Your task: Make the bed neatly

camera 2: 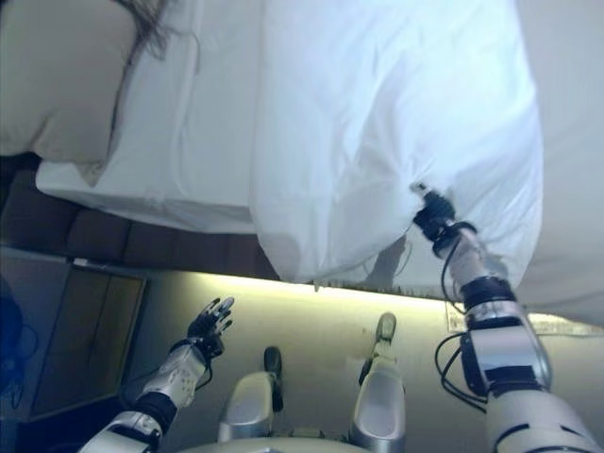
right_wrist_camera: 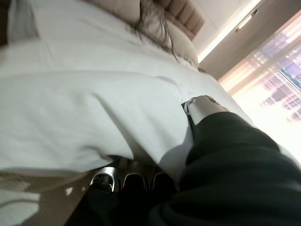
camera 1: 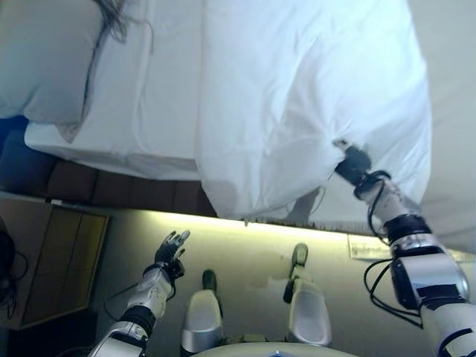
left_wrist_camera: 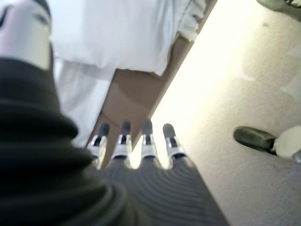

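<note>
I can read no text, label, number or sign anywhere here, neither on the white quilted duvet (camera 1: 297, 97) nor on the pale floor (camera 1: 253, 253).

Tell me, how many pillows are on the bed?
2 that show: pillows at the bed's head, left of the duvet. Others may be hidden beyond the edge.
</note>
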### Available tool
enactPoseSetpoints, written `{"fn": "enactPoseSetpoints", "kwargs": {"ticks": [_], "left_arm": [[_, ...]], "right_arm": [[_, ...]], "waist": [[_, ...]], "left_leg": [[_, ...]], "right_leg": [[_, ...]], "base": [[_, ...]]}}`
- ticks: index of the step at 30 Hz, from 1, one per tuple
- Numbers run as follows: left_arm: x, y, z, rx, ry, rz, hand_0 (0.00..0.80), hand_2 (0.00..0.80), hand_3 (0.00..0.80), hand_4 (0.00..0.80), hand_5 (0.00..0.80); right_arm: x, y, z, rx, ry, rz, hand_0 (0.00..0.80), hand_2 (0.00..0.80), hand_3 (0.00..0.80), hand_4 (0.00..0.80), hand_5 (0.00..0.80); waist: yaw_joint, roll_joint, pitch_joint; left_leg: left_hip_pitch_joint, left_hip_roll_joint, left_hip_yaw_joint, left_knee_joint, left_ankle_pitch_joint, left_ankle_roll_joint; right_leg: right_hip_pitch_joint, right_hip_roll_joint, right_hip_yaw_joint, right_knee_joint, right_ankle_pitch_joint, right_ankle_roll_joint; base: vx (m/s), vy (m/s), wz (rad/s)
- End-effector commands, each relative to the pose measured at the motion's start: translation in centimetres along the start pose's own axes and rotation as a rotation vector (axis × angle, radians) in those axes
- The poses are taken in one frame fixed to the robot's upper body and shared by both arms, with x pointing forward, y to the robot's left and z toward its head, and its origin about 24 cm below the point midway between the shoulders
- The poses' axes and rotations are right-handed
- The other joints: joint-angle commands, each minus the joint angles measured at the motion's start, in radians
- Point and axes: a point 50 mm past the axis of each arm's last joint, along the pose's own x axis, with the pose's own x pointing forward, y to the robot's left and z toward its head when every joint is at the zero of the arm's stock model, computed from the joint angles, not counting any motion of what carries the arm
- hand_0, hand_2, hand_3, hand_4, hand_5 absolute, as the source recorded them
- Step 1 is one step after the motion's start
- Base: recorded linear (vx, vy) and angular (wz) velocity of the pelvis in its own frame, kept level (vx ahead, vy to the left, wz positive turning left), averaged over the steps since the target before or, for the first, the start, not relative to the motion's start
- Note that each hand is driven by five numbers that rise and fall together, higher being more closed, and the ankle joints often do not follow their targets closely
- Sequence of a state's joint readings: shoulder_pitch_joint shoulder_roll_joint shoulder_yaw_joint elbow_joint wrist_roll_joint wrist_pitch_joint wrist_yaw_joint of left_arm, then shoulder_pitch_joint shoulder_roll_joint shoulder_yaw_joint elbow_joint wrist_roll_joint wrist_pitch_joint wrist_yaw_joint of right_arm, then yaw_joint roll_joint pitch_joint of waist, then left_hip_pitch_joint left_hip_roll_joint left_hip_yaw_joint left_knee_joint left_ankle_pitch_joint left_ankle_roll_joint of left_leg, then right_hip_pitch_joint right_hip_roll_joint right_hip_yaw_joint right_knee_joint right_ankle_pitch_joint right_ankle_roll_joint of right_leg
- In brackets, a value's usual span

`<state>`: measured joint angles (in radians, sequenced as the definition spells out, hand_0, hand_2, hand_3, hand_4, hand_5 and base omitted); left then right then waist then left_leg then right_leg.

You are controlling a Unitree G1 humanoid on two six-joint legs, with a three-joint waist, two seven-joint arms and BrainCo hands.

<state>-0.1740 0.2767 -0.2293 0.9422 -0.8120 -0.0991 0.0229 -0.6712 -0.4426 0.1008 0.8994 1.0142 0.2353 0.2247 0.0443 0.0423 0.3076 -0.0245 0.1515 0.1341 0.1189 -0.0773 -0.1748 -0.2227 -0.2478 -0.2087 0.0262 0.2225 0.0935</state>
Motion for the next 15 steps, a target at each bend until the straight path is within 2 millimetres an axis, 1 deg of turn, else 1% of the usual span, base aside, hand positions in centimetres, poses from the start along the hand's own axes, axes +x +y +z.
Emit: {"fn": "enactPoseSetpoints", "kwargs": {"ticks": [1, 6, 9, 13, 15], "left_arm": [[0.1, 0.4, 0.1, 0.049, -0.003, 0.036, 0.000, 0.000, 0.000, 0.000, 0.000], [0.2, 0.0, -1.0, 0.067, 0.044, 0.052, 0.000, 0.000, 0.000, 0.000, 0.000], [0.1, -0.4, -1.8, 0.067, 0.066, 0.057, 0.000, 0.000, 0.000, 0.000, 0.000], [0.0, -0.6, -2.2, 0.081, 0.082, 0.059, 0.000, 0.000, 0.000, 0.000, 0.000], [0.0, -0.5, -2.4, 0.072, 0.091, 0.062, 0.000, 0.000, 0.000, 0.000, 0.000]], "right_arm": [[1.1, 5.9, -3.3, 0.039, 0.074, 0.225, 0.800, 0.800, 0.800, 0.800, 0.800], [1.0, 8.9, -9.2, 0.163, 0.193, 0.223, 0.800, 0.800, 0.800, 0.800, 0.800], [0.5, 10.2, -12.3, 0.205, 0.271, 0.223, 0.800, 0.800, 0.800, 0.800, 0.800], [-0.1, 12.1, -15.2, 0.264, 0.352, 0.245, 0.800, 0.800, 0.800, 0.800, 0.800], [-0.5, 13.2, -16.2, 0.290, 0.384, 0.272, 0.800, 0.800, 0.800, 0.800, 0.800]], "waist": [[0.020, -0.022, -0.063], [0.039, -0.030, -0.119], [0.056, -0.032, -0.149], [0.078, -0.032, -0.172], [0.085, -0.032, -0.178]], "left_leg": [[-0.072, -0.014, 0.022, -0.007, 0.143, 0.060], [-0.019, -0.030, 0.007, -0.019, 0.127, 0.073], [0.005, -0.036, -0.002, -0.029, 0.123, 0.080], [0.026, -0.048, -0.017, -0.042, 0.121, 0.087], [0.032, -0.050, -0.021, -0.044, 0.120, 0.089]], "right_leg": [[0.123, -0.092, -0.021, 0.048, -0.072, 0.082], [0.185, -0.103, -0.028, 0.030, -0.062, 0.082], [0.217, -0.111, -0.038, 0.019, -0.054, 0.083], [0.245, -0.119, -0.051, 0.013, -0.046, 0.082], [0.255, -0.122, -0.056, 0.013, -0.046, 0.082]], "base": [[0.137, 0.053, 0.05], [0.124, 0.037, 0.08], [0.102, 0.029, 0.13], [0.059, 0.015, 0.19], [0.039, 0.003, 0.14]]}}
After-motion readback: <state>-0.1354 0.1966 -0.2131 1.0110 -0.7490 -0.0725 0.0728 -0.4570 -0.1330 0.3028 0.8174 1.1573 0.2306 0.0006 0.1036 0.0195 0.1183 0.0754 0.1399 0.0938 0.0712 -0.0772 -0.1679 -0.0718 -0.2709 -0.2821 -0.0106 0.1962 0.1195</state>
